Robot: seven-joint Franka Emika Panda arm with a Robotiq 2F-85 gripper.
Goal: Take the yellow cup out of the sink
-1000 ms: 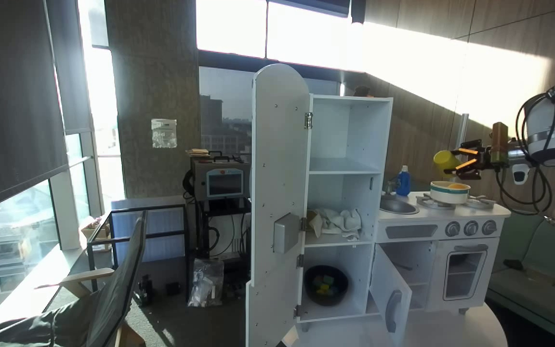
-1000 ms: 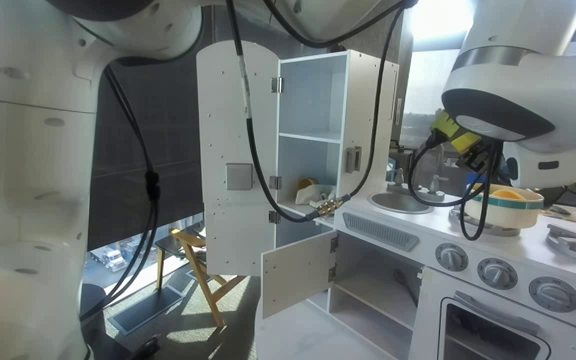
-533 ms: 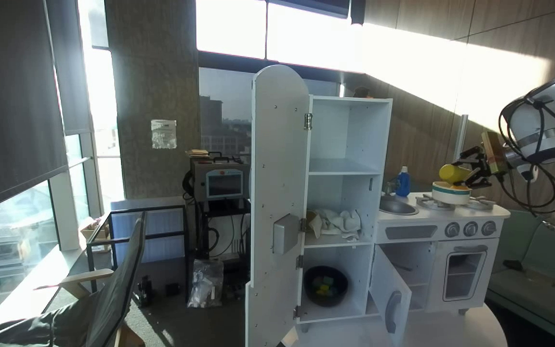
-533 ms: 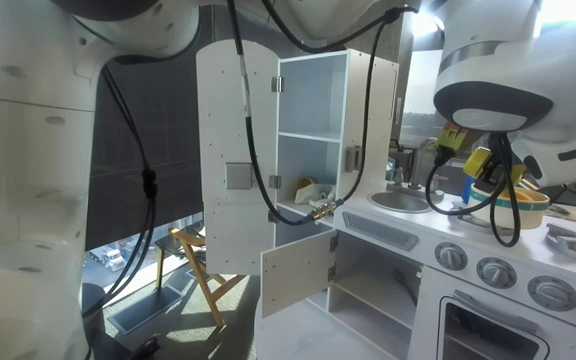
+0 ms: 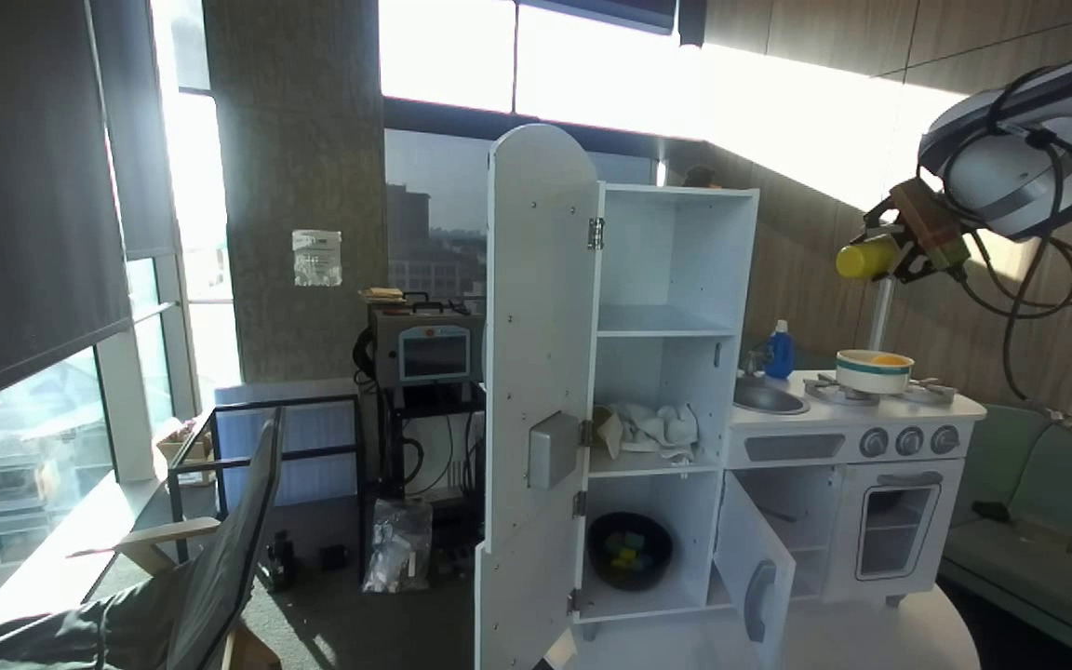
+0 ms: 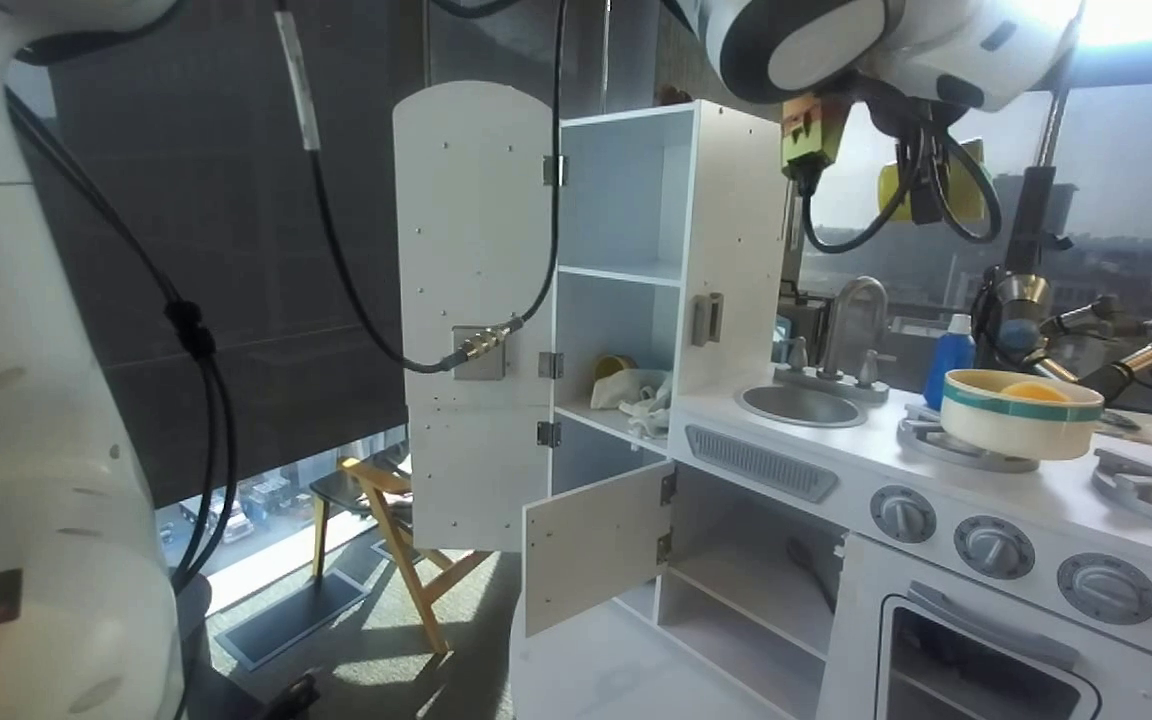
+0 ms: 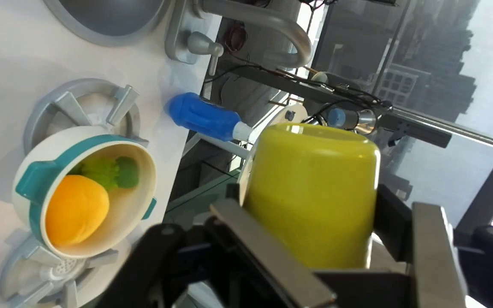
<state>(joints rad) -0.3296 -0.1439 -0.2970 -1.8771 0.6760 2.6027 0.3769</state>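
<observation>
The bright-yellow cup (image 7: 315, 179) sits between the fingers of my gripper (image 7: 313, 201) in the wrist view, with both fingers touching its sides. In an exterior view the gripper (image 5: 891, 244) holds the cup (image 5: 864, 260) tilted in the air, well above the stove part of the toy kitchen. In an exterior view the cup (image 6: 894, 195) is partly hidden behind the arm's cables. The sink (image 6: 801, 405) is a round grey basin and nothing shows in it; it also appears in an exterior view (image 5: 771, 400) and at the top left of the wrist view (image 7: 114, 39).
A cream pot (image 6: 1021, 430) with a teal band stands on a burner, holding an orange piece and green pieces. A blue bottle (image 5: 779, 352) and a grey tap (image 6: 861, 300) stand behind the counter's front. The tall white cabinet (image 5: 676, 251) has its door open.
The gripper and cup dipped close to the pot half a second ago and have now risen high above it. The gripper has tilted downward. The cup stays between the fingers.
</observation>
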